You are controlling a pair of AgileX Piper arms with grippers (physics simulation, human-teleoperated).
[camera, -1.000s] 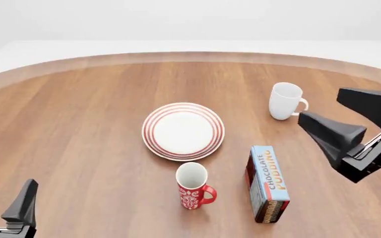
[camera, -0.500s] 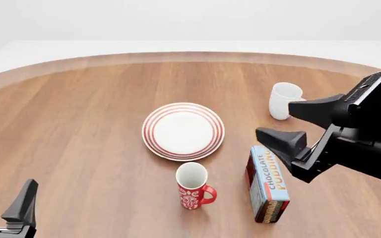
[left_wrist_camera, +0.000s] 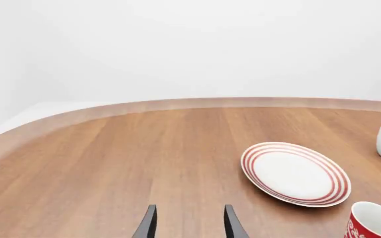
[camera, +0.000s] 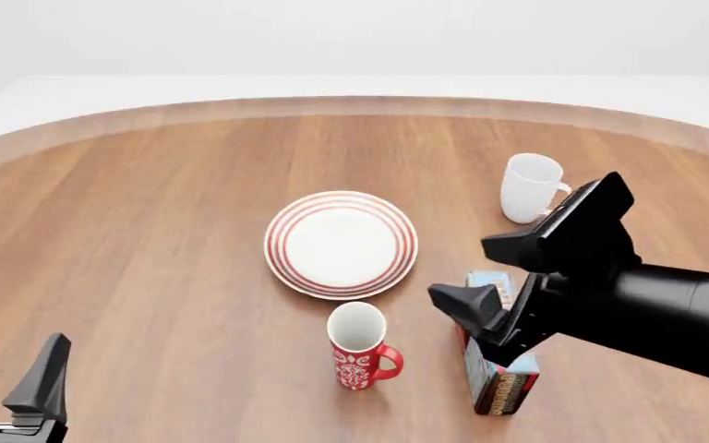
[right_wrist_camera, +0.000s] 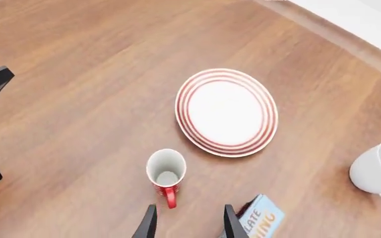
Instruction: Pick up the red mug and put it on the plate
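Right gripper [camera: 495, 277], fingers open, has swung left toward the red mug [camera: 357, 346]; plate [camera: 341, 244] empty. Left gripper [camera: 7, 378] idles, open.

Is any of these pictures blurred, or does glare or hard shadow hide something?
Front view: sharp, even light, only faint soft shadows; the dark right gripper covers part of the chocolate pudding box. Left wrist view: clear; the small patterned red mug is cut by the picture's edge. Right wrist view: clear, no glare on the red-ringed white plate.
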